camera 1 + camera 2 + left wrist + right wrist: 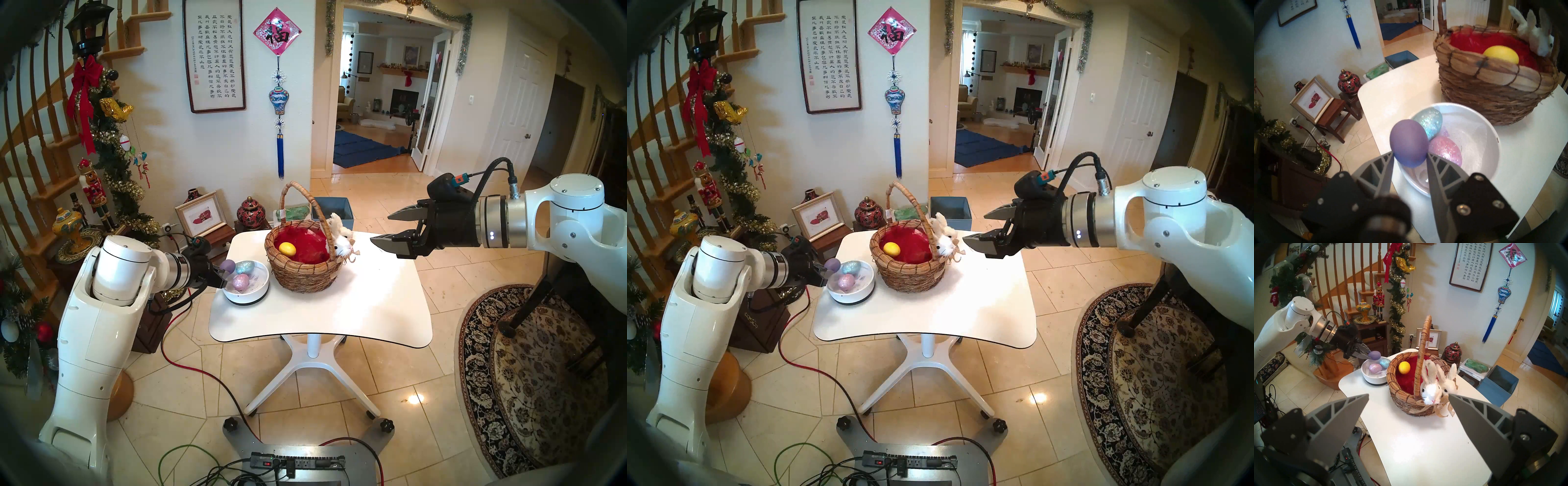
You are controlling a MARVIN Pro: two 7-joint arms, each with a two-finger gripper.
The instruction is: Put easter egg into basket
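The purple egg (pixel 1409 143) sits pinched by its lower end between the left gripper (pixel 1410 155) fingers, above the near rim of the white bowl (pixel 1491 135) at lower centre of the left wrist view, presumably lifted clear for carrying. The wicker basket (pixel 1491 95), upper right there, stands just beside the bowl, its rim higher; a yellow egg (pixel 1501 54) already lies inside. Its arched handle (pixel 1421 351) leaves the bowl side open. The right gripper (pixel 1407 405) hangs idle, jaws wide apart.
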